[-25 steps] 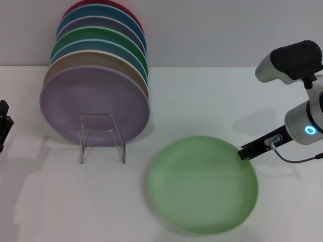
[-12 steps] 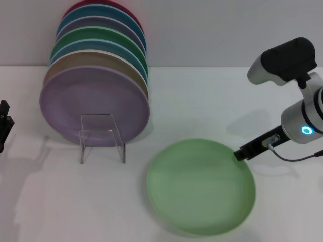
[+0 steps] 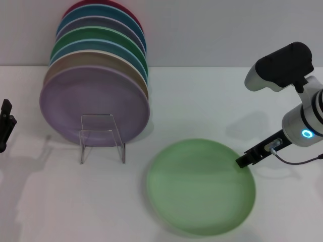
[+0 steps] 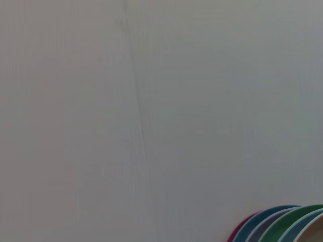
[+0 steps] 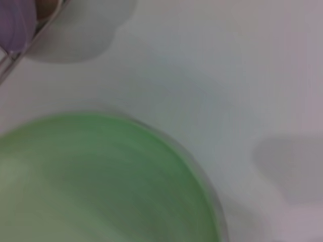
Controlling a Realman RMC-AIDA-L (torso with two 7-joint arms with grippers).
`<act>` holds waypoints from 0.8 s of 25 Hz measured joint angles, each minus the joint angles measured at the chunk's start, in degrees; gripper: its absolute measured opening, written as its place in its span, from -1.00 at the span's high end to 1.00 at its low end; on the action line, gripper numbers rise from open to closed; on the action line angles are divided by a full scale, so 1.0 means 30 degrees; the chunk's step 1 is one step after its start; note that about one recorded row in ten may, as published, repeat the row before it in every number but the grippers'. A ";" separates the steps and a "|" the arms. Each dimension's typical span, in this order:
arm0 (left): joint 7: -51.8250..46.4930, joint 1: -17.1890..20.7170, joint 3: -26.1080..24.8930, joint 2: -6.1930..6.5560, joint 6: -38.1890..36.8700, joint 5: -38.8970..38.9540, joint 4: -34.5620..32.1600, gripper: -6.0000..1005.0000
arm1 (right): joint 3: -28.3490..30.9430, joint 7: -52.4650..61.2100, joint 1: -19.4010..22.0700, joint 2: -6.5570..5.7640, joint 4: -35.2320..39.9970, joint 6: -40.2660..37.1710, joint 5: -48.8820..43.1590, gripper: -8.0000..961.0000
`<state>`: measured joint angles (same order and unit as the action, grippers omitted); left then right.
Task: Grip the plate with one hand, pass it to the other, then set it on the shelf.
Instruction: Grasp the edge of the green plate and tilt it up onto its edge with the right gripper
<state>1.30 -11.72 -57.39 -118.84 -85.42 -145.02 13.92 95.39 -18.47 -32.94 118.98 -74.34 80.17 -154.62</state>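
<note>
The pale mint-green plate point(image 3: 201, 186) lies flat on the white table, front and right of centre. It fills the lower part of the right wrist view point(image 5: 101, 181). My right gripper point(image 3: 243, 160) is at the plate's right rim, its black tip touching or just over the edge. The wire shelf point(image 3: 102, 135) stands at the left and holds several upright plates, with a lilac plate point(image 3: 95, 103) at the front. My left gripper point(image 3: 5, 123) sits at the far left edge of the head view, away from everything.
A white wall stands behind the table. The stacked plates' top edges show in the left wrist view point(image 4: 282, 224). A corner of the shelf point(image 5: 20, 45) and the lilac plate point(image 5: 15, 20) show in the right wrist view. A cable hangs off the right wrist point(image 3: 298, 161).
The right gripper opened about halfway at the plate's right rim. The plate shifted a little to the left. The left gripper barely moved.
</note>
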 joint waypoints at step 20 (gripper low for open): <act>0.0036 -0.0175 -0.0016 0.0007 0.0047 -0.0029 0.0008 -0.66 | -0.0233 -0.0110 -0.0357 0.0009 0.1272 -0.1019 0.0885 -0.12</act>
<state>1.41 -12.24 -57.44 -118.82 -85.28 -145.11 13.94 94.70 -18.80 -34.01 119.00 -70.52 77.11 -151.97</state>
